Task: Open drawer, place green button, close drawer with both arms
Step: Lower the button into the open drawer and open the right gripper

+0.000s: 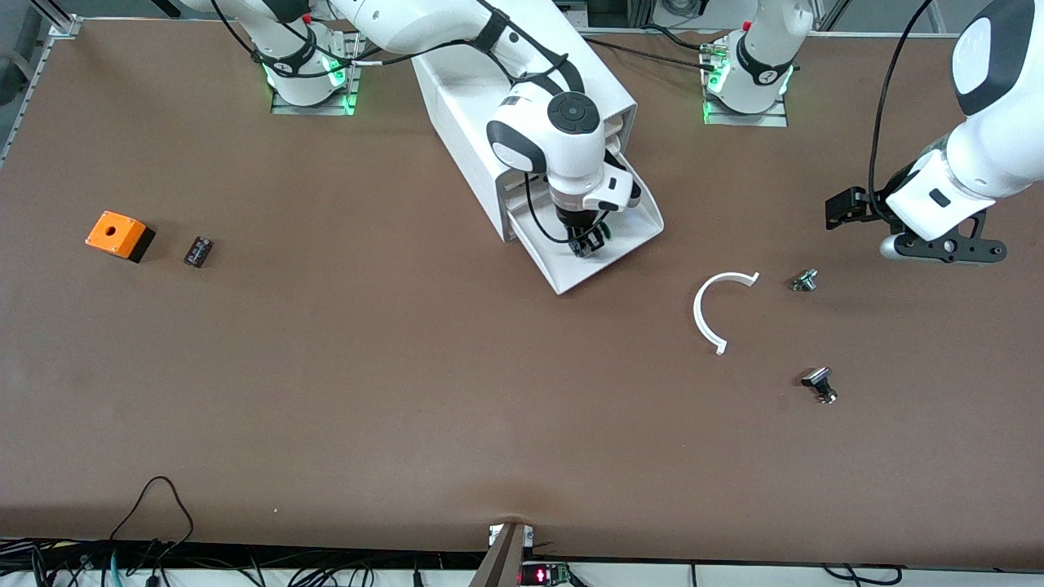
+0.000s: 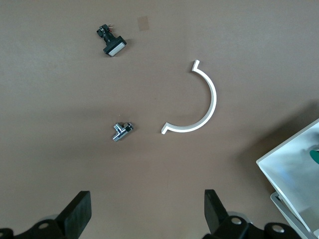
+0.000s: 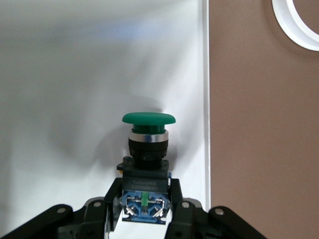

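The white cabinet [image 1: 465, 106] stands at the middle of the table's robot edge. Its lowest drawer [image 1: 644, 218] is pulled out; it also shows in the right wrist view [image 3: 75, 74] and the left wrist view [image 2: 294, 169]. My right gripper [image 1: 589, 242] reaches down into the drawer and is shut on the button [image 3: 148, 144]. Its fingers [image 3: 177, 199] clamp the black-and-blue body, with the green cap pointing away over the drawer floor. My left gripper [image 1: 946, 249] waits open and empty [image 2: 147, 209] above the table at the left arm's end.
A white half ring [image 1: 705, 314] lies beside the drawer. A small silver part [image 1: 804, 280] and a black-and-silver part [image 1: 819, 383] lie under the left gripper's area. An orange box [image 1: 118, 235] and a small dark part [image 1: 198, 251] sit at the right arm's end.
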Robot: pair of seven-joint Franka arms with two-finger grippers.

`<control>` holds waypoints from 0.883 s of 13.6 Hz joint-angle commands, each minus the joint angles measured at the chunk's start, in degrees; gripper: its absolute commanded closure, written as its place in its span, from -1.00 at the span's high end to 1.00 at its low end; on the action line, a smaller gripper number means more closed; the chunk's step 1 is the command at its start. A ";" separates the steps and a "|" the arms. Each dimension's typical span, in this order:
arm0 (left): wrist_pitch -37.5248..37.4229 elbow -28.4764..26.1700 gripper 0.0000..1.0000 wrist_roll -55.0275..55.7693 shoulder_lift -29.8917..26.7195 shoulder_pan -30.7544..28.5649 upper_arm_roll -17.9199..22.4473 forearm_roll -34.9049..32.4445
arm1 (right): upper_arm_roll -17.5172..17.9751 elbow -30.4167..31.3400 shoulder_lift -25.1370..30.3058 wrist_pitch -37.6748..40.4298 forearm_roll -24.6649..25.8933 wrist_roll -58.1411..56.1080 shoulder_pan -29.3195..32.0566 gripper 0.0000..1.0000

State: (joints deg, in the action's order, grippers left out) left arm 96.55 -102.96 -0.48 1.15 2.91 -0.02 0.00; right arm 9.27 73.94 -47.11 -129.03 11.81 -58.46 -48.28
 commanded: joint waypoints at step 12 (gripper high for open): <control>-1.45 1.45 1.00 0.21 0.70 0.34 0.02 -1.31 | -10.48 -13.30 5.71 11.35 -20.75 5.98 1.16 1.00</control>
State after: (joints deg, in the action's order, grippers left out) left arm 96.36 -102.87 -0.29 1.20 3.07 -0.08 0.00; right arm 1.17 60.82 -43.30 -119.37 -3.49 -53.92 -48.15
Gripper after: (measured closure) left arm 0.000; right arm 0.000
